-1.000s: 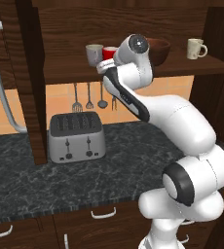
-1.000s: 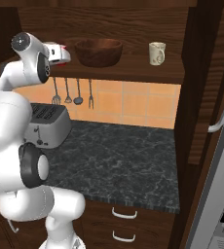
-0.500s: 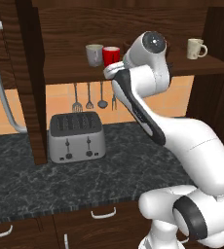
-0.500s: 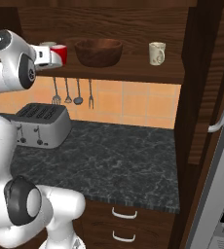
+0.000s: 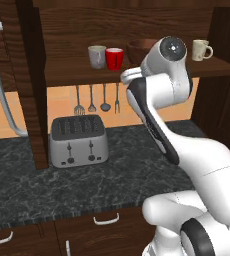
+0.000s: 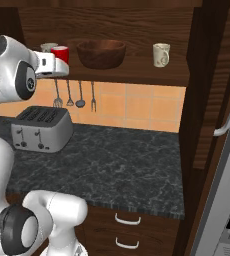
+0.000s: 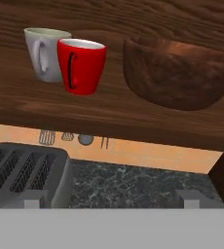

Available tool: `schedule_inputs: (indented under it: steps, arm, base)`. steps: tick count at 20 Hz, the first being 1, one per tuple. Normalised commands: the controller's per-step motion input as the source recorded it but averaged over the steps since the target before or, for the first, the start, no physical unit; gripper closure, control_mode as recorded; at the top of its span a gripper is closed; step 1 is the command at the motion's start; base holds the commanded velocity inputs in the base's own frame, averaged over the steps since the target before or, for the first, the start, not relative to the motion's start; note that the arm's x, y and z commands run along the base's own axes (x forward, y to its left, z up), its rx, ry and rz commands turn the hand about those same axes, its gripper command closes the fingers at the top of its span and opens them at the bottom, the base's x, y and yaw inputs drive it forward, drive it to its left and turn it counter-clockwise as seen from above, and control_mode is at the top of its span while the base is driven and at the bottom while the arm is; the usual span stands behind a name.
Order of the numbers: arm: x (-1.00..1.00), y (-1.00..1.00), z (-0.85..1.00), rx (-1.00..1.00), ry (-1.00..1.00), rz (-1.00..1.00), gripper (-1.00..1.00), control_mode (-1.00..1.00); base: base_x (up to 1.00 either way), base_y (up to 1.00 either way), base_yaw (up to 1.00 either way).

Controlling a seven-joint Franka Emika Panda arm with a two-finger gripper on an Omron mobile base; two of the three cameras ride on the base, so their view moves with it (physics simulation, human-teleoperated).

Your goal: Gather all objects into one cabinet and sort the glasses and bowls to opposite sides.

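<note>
On the cabinet's wooden shelf board (image 7: 104, 114) a grey cup (image 7: 42, 52) and a red cup (image 7: 81, 64) stand touching side by side, left of the wide brown wooden bowl (image 7: 178, 74). A cream handled mug (image 6: 161, 54) stands further right on the same board. My gripper (image 7: 109, 202) hangs open a little in front of and below the shelf edge, with nothing between its fingertips (image 7: 32, 199). In the left base view the arm covers part of the bowl (image 5: 138, 49); the red cup (image 5: 114, 59) and grey cup (image 5: 97, 56) stand free. The cabinet's curved white door handle (image 5: 1, 90) is at the left.
A silver toaster (image 5: 77, 141) sits on the dark stone counter (image 6: 122, 165) under the shelf. Metal utensils (image 5: 92, 100) hang on the tiled wall behind it. A fridge door with its handle (image 6: 226, 125) is at the right. Drawers (image 6: 127, 220) run below the counter.
My hand has drawn back from the shelf and away from the red cup, which stays standing beside the grey cup. The elbow swung right. The jaws widened slightly.
</note>
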Motion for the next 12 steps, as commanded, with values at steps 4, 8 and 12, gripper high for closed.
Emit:
schedule_inputs:
  steps: [4, 8, 12]
  arm:
    - [-0.13, -0.82, 0.0, 0.15, 0.0, -0.09, -1.0, -1.0]
    - [0.0, -0.91, 0.0, 0.11, 0.0, -0.03, -1.0, -1.0]
    - [0.0, -0.76, 0.0, -0.01, 0.0, -0.04, -1.0, -1.0]
  base:
    - [0.0, 0.0, 0.0]
    - [0.0, 0.0, 0.0]
    - [0.0, 0.0, 0.0]
